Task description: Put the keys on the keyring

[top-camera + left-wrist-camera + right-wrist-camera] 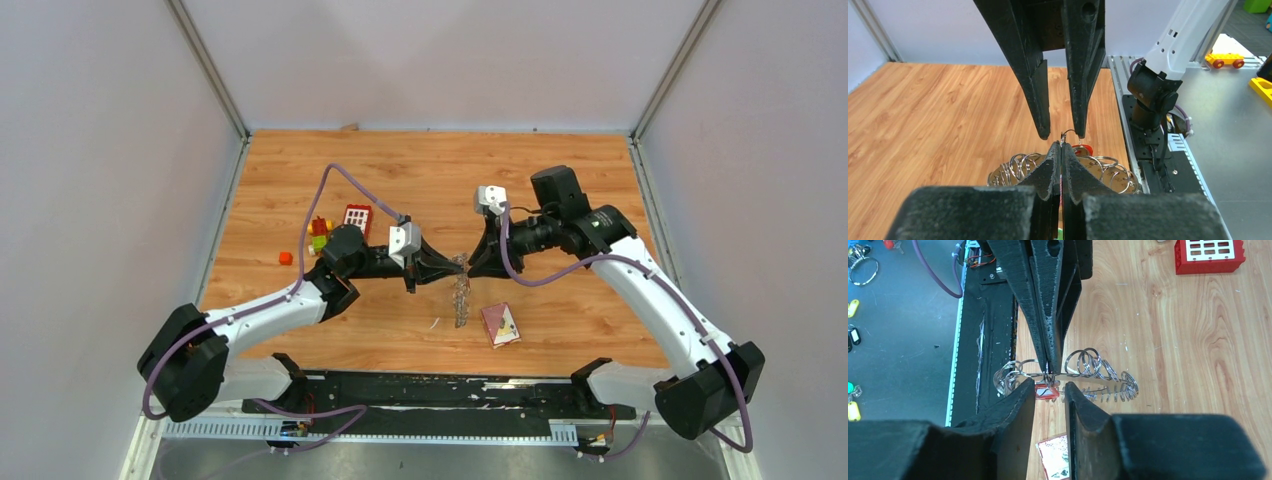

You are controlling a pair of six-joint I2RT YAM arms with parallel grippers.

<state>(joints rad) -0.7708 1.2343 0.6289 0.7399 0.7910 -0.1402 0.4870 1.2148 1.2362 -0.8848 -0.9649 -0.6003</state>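
Left pincer (1061, 146) clamps keyring (1098, 367) (held aloft); right pincer (1063, 134) apart, flanking red-tagged key (1047, 391).

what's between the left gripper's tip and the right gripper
A red-tagged key and the wire rim of the keyring, between the open jaws of the right gripper, at the tip of the shut left gripper. The right wrist view shows it.

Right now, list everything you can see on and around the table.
keyring: one, silvery, hanging between the grippers
red key tag: one, between the right gripper's fingers
red block: one, white squares, table's left
toy blocks: small cluster, red, green, yellow, beside it
card: one, maroon, near edge
table: one, wooden
left gripper: black, shut on the keyring
right gripper: black, open
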